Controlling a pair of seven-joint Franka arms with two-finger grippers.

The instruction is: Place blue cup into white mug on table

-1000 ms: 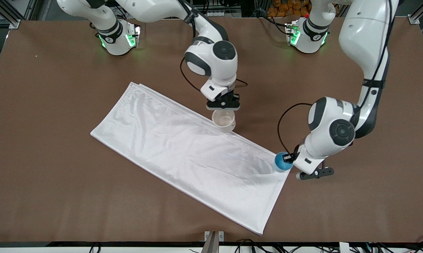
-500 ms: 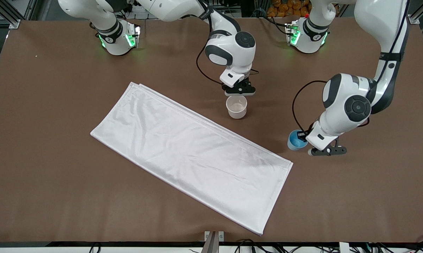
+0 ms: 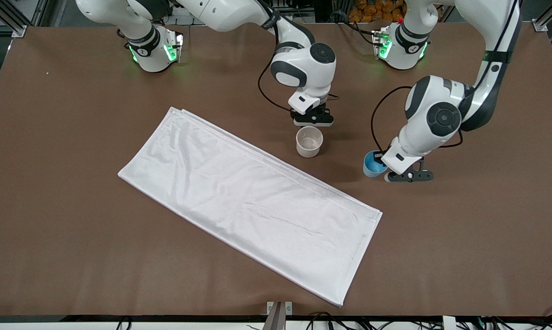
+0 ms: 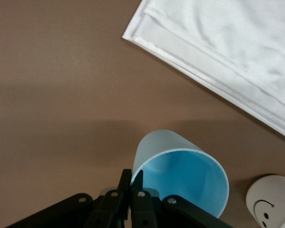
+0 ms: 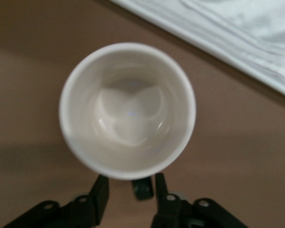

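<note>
Left end effector [image 3: 385,170] pinches blue cup [image 3: 372,165] rim; right end effector [image 3: 313,123]—spread, empty—beside white mug [image 3: 308,141].

Brown table [image 3: 74,206] under white cloth [image 3: 253,206], white mug [image 3: 308,142]

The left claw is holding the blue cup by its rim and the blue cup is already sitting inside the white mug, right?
Not quite. The left claw does pinch the blue cup by its rim, but the cup is not in the white mug yet. The front view shows them apart, the cup toward the left arm's end of the table, and the right wrist view shows the mug empty.
</note>
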